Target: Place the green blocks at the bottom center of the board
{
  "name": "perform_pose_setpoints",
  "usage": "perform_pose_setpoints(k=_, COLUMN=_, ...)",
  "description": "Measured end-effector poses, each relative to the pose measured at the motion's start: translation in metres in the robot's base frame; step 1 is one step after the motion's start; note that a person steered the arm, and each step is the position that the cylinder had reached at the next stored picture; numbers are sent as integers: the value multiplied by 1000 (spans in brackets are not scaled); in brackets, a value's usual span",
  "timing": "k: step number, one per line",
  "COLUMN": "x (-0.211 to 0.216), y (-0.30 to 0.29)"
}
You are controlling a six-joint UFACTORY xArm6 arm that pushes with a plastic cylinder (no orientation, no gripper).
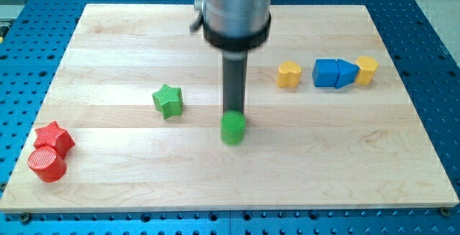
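A green star block [167, 100] lies left of the board's middle. A green round block [232, 128] lies near the middle, a little below centre. My tip [233, 113] stands right at the top edge of the green round block, touching or nearly touching it. The rod rises from there to the silver arm body at the view's top. The green star is about ninety pixels to the left of my tip.
The wooden board [108, 185] lies on a blue perforated table. A red star block [54, 137] and a red round block [47, 164] sit at the lower left. A yellow heart block [288, 74], two blue blocks [334, 72] and a yellow block [366, 70] line the right.
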State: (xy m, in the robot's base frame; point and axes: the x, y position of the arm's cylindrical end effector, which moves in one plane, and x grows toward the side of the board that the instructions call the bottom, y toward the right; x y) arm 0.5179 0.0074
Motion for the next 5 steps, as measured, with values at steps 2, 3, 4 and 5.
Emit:
perform_pose_setpoints(k=2, x=26, y=-49)
perform_pose_setpoints(k=3, x=36, y=-118)
perform_pose_setpoints(k=4, x=-7, y=-160)
perform_pose_setpoints(k=5, x=-56, y=-174)
